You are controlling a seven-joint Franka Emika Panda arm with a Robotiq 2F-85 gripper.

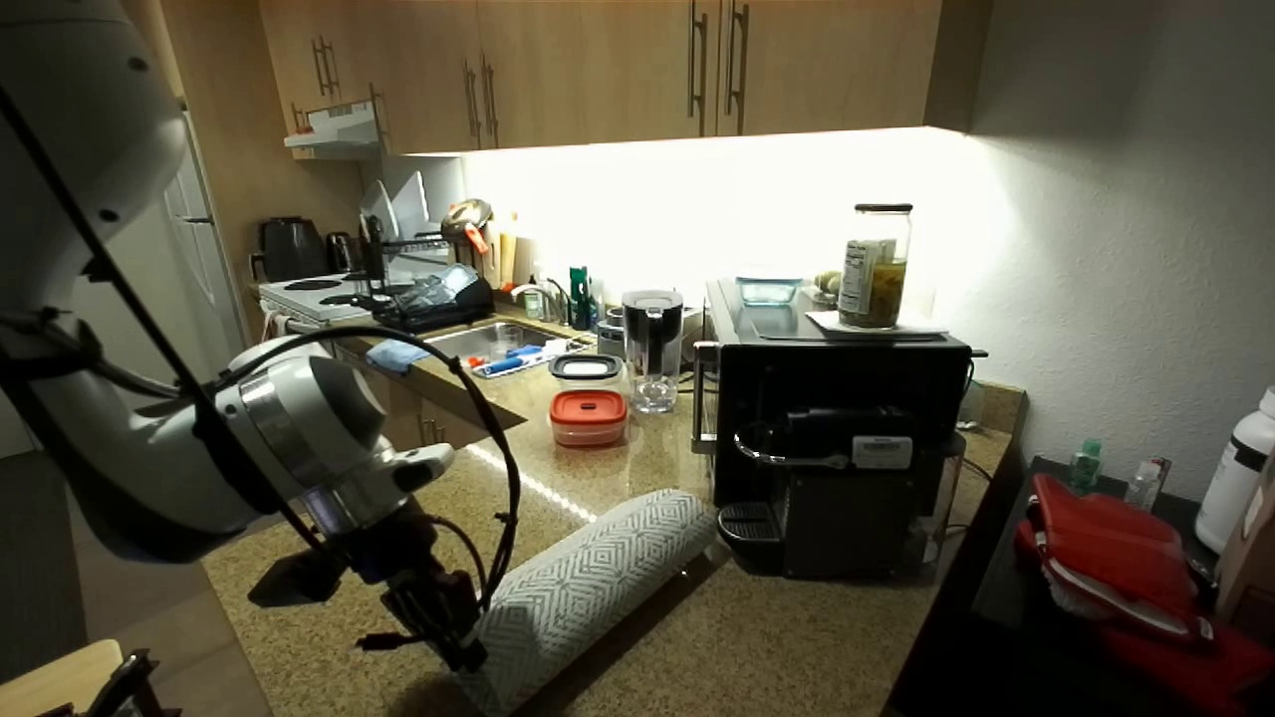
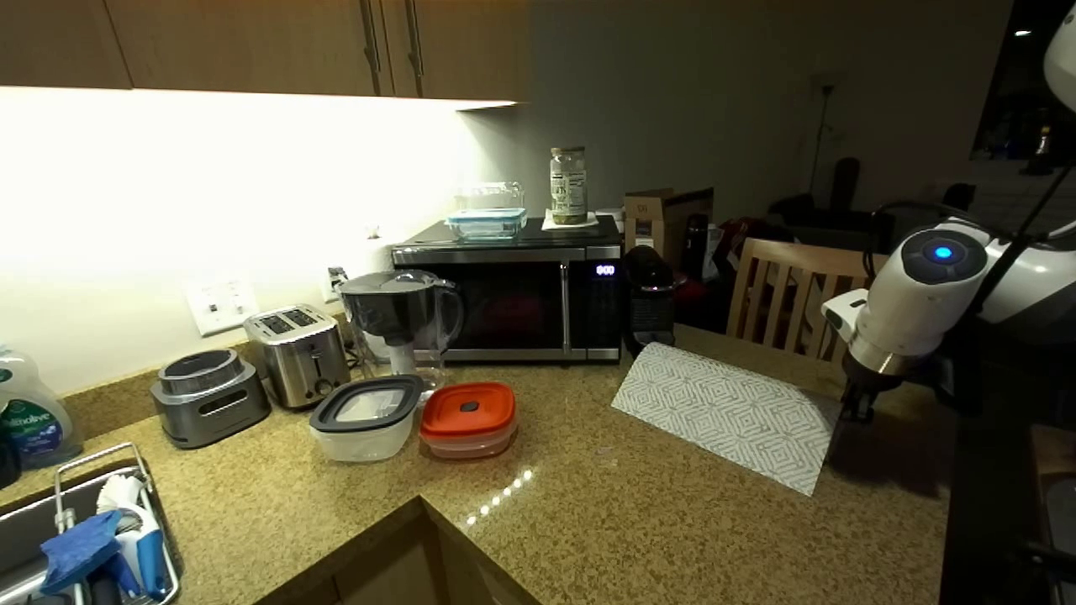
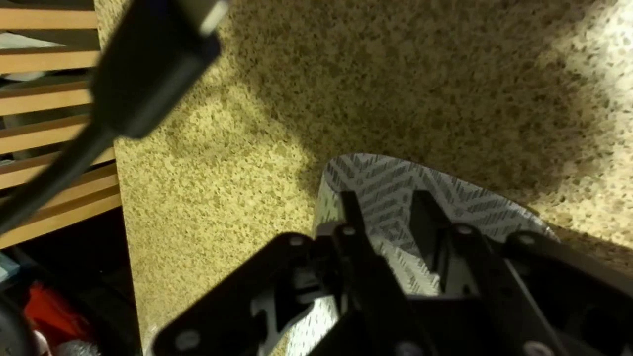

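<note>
The gripper point(image 3: 384, 199) has its fingers parted partway, and the curled end of a patterned mat point(image 1: 590, 586) shows between them; whether either finger touches it I cannot tell. The mat lies bowed on the counter point(image 2: 639, 525), its far end just beside the coffee machine point(image 1: 847, 518), which stands in the way at that end, next to the microwave point(image 2: 504, 311).

On the microwave, a jar point(image 1: 872, 274) stands upright on a white pad point(image 1: 921, 329), its lower part filled with something yellow-green. Near it sits a dish point(image 2: 486, 225) with a blue lid, its contents unclear.

Well apart from the gripper, a red-lidded tub point(image 2: 467, 416) and a grey-lidded tub point(image 2: 361, 428) stand side by side, lids on, their contents hard to make out. Just behind them is a pitcher point(image 2: 395, 311) with a dark insert. A toaster point(image 2: 298, 357) and a grey appliance point(image 2: 210, 399) stand along the wall. At the sink point(image 2: 25, 529) lie a white brush point(image 2: 122, 491) and a blue cloth point(image 2: 80, 544). Past the counter's edge are a chair point(image 2: 794, 252) and a red bag point(image 1: 1106, 553).
</note>
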